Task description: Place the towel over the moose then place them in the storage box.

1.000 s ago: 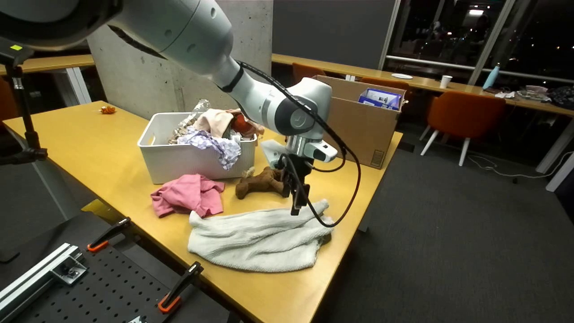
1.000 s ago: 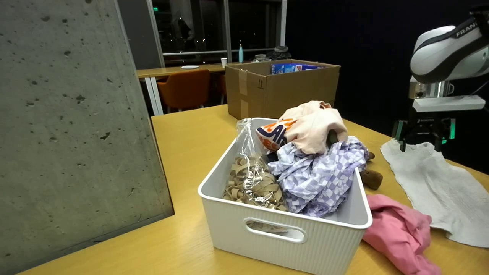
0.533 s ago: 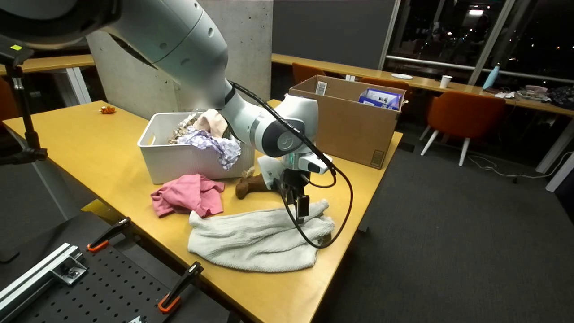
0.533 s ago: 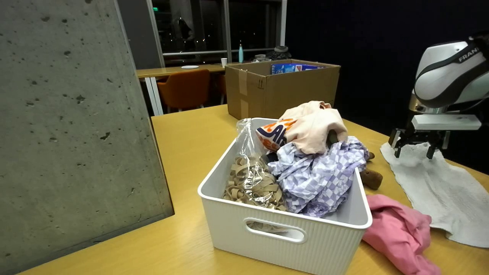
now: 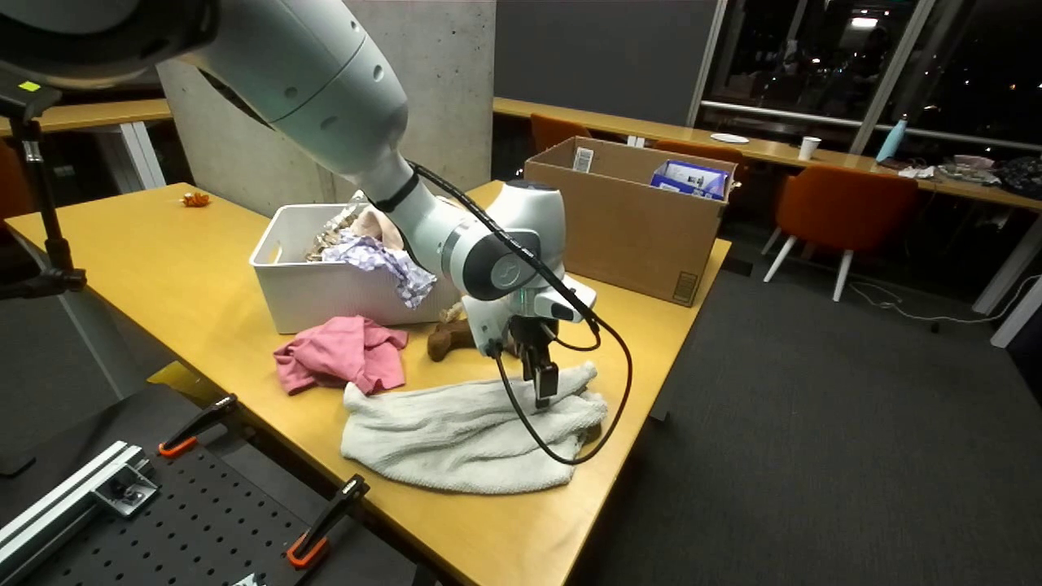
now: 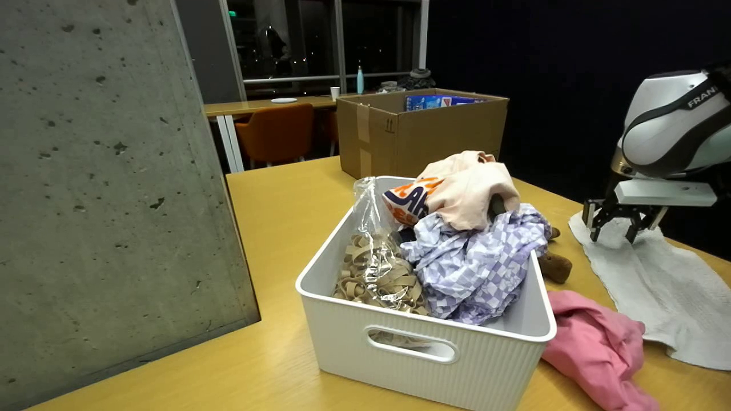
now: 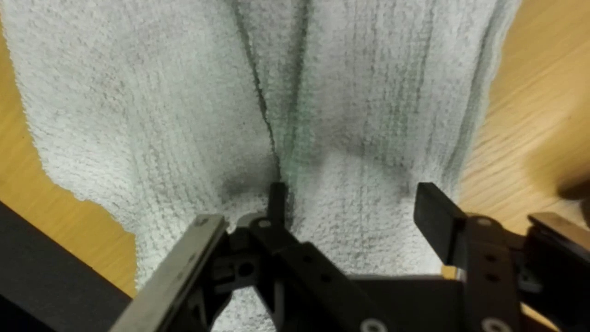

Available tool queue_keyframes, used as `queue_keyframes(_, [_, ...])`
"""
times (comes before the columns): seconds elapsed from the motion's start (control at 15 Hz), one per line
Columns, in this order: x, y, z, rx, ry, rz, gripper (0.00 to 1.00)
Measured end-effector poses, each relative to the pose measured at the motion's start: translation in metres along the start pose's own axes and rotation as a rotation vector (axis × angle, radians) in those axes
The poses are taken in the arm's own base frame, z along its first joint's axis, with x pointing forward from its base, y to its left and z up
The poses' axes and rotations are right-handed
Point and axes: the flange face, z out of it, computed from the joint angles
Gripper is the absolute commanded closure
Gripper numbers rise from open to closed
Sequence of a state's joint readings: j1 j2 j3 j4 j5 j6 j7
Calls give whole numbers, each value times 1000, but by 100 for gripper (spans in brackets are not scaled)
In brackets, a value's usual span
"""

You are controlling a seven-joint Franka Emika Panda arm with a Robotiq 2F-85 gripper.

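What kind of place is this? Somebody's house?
Probably not a house; more like an office or lab. Orange chairs line a long desk, and there's a black panel full of holes.

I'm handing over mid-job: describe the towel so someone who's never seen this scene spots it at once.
In an exterior view, start at the white bin on the yellow table. Beside the bin is a bunched pink cloth; next to that, with the open gripper over one end, lies the towel. It is whitish, long and mostly spread out, unlike the pink cloth.
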State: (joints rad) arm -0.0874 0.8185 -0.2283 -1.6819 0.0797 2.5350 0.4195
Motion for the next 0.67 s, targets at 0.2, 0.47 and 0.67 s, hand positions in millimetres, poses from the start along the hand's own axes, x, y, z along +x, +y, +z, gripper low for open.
queue_keyframes(0.2, [-2,-1,1,4,9,-4,80])
queue_keyframes(0.47, [-5,1,5,1,5,-5,100])
queue_keyframes(0.67, [-6,3,4,7,20,-3,99])
